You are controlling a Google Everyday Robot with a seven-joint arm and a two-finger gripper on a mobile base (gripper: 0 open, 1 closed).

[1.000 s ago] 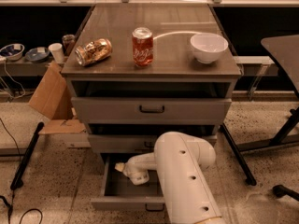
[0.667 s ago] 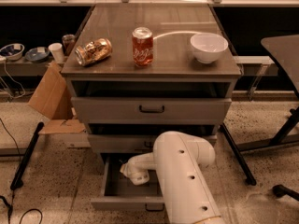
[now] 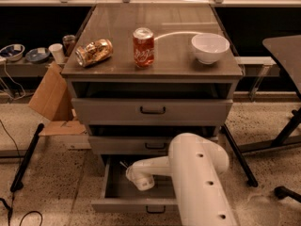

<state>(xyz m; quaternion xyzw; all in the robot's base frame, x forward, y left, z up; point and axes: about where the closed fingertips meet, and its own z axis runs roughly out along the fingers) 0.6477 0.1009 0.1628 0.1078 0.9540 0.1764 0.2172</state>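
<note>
Where the drawer [image 3: 122,205] stands open at lower centre, gripper [image 3: 141,181] inside it, its grip cannot be told, red can [image 3: 143,47], tipped can [image 3: 94,52], bowl [image 3: 209,47] across upper frame.

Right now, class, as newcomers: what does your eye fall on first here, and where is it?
The big white arm fills the foreground, its gripper down inside the open bottom drawer of the grey cabinet. On the cabinet top a red soda can stands upright in the middle, a white bowl sits at the right and a golden can lies on its side at the left.
</note>
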